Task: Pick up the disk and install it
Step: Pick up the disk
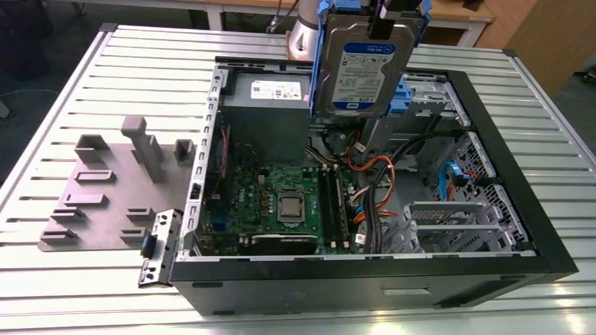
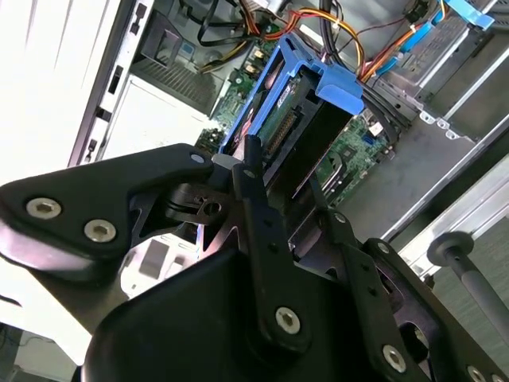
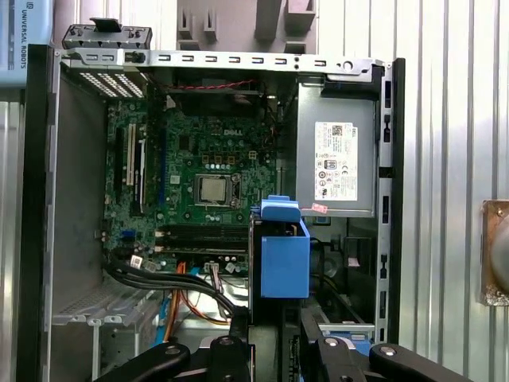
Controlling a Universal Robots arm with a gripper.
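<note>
The disk point(image 1: 361, 70), a silver-grey hard drive with a white-and-blue label in a blue carrier, hangs upright above the back of the open computer case point(image 1: 521, 209). My gripper point(image 1: 382, 26) is shut on the disk's upper end. In the second wrist view the disk point(image 2: 298, 119) runs away from the camera between the two black fingers point(image 2: 253, 187), its blue end tab point(image 2: 340, 89) at the far end. In the first wrist view the blue tab point(image 3: 280, 259) hovers over the case interior beside the power-supply box point(image 3: 334, 167).
Inside the case lie the green motherboard point(image 1: 279, 202), the grey power-supply box point(image 1: 265, 105), cable bundles point(image 1: 373, 174) and the blue-latched metal drive cage point(image 1: 423, 98). A grey fixture plate point(image 1: 112, 188) with upright blocks sits on the slatted table point(image 1: 56, 279) at the exterior view's left.
</note>
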